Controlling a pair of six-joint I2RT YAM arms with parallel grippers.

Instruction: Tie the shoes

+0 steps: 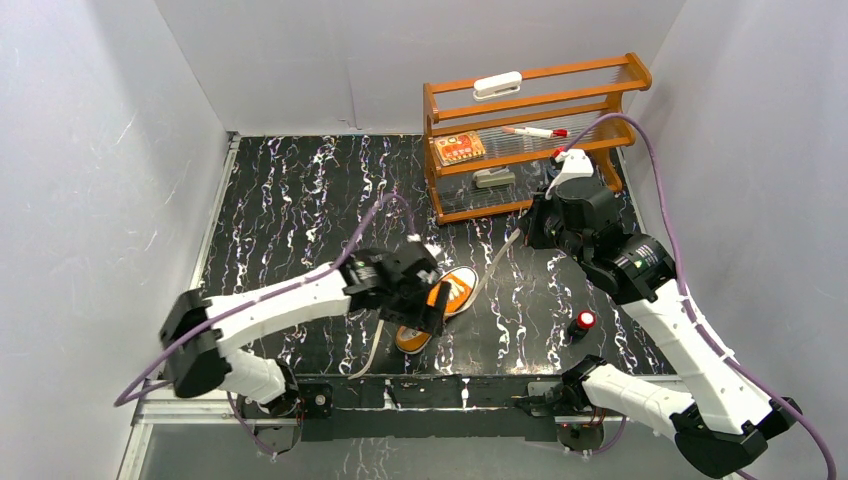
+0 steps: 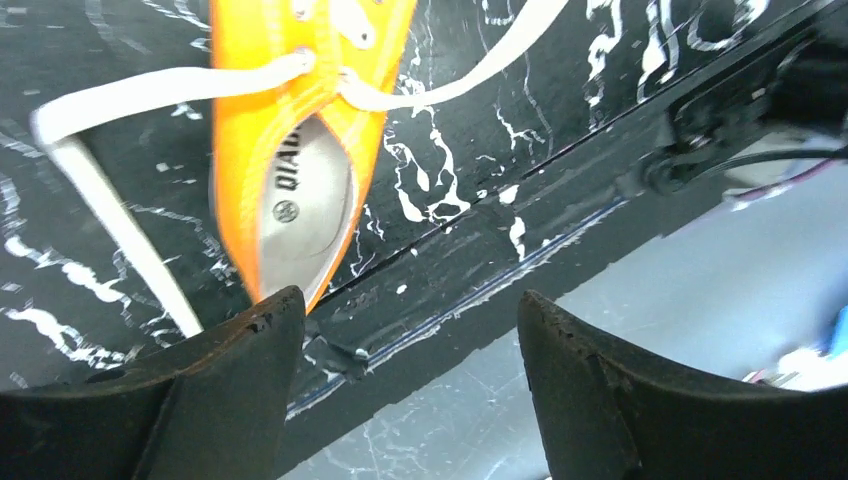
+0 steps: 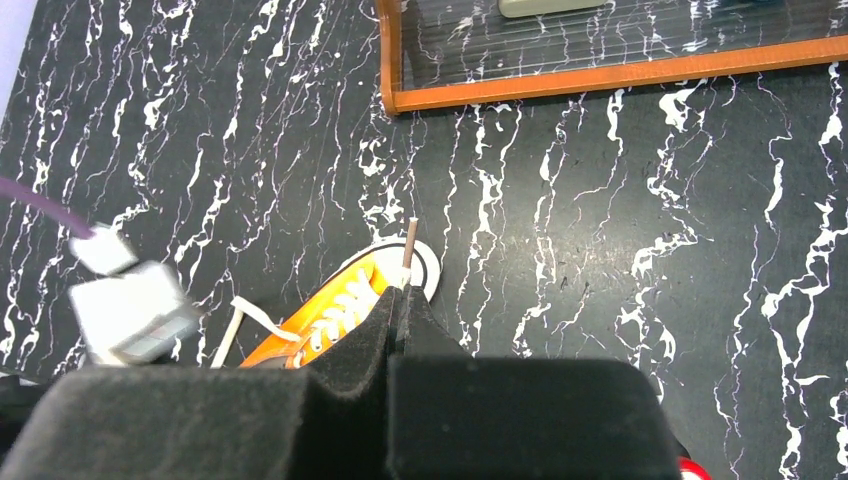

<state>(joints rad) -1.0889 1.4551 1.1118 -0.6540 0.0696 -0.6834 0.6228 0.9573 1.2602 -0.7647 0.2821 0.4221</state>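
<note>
The orange sneaker (image 1: 455, 292) lies on the black marbled table near the front edge, toe cap pointing to the back right. My left gripper (image 1: 430, 305) hovers over its heel end, open and empty. In the left wrist view the shoe's heel opening (image 2: 300, 200) sits just beyond my left finger (image 2: 230, 390). My right gripper (image 1: 528, 232) is shut on the end of one white lace (image 1: 495, 265), pulled taut up and right from the shoe. In the right wrist view the lace tip (image 3: 410, 240) sticks out past the closed gripper (image 3: 404, 292), above the shoe (image 3: 335, 315). The other lace (image 1: 372, 350) trails to the front edge.
A wooden rack (image 1: 530, 130) with a card, a marker and small items stands at the back right. A red-topped button (image 1: 583, 322) sits on the table right of the shoe. The table's front rail (image 2: 520, 250) runs close under my left gripper.
</note>
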